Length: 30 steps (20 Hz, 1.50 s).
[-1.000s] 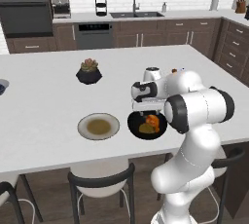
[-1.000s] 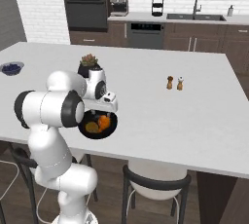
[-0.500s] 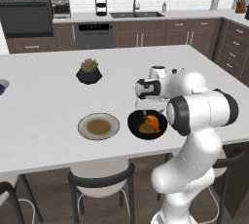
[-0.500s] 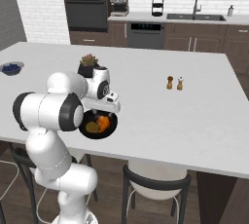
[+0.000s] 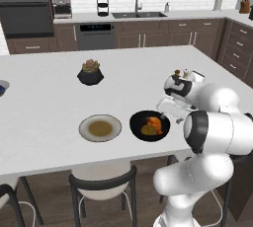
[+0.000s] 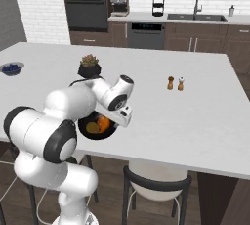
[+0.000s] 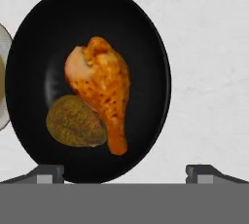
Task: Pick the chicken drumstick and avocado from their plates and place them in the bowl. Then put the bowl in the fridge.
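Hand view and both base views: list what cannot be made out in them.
- Hand view: the pale plate is cut off by the left edge.
- Right base view: the robot's arm covers part of the black bowl.
- Left base view: the arm hides part of the island counter.
- Right base view: the salt and pepper shakers are too small for detail.

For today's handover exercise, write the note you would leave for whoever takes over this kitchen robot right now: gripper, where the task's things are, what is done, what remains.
Gripper: open, holding nothing, above the black bowl.
Chicken drumstick and avocado: both in the bowl, touching each other.
Bowl: on the white island counter, beside the beige plate, now bare.
Done: both foods are in the bowl.
Left: grasp the bowl and put it in the fridge.
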{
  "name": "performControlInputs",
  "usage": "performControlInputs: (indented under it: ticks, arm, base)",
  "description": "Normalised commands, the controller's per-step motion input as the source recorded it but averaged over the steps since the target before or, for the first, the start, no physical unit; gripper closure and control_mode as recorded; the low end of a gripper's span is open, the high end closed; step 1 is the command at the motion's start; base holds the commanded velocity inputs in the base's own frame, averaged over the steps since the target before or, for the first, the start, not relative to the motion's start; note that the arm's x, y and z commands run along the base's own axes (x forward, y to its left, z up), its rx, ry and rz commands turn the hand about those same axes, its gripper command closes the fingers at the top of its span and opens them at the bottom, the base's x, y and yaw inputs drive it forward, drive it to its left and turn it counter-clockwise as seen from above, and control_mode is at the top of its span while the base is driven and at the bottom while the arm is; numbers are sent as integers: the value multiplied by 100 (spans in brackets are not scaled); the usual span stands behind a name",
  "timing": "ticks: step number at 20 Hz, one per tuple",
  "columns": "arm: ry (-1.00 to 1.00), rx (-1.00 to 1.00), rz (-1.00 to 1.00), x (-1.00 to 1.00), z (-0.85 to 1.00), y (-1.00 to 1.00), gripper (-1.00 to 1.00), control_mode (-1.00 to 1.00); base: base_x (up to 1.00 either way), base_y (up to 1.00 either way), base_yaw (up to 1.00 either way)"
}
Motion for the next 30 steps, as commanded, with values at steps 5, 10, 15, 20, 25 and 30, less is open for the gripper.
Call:
performControlInputs:
  ticks: [5,10,15,20,25,30]
  arm:
    - [-1,2,-12,-7,-18,0,-100,-100]
    - [0,0,-4,0,-42,0,-100,-100]
    - [-1,0,0,0,-31,1,-100,-100]
    - [0,0,0,5,-19,0,-100,-100]
    - [0,0,0,29,-13,0,-100,-100]
    - [0,0,0,15,-17,0,-100,-100]
  base:
    - [0,0,0]
    - [0,0,0]
    - [0,0,0]
    - [0,0,0]
    - [0,0,0]
    - [0,0,0]
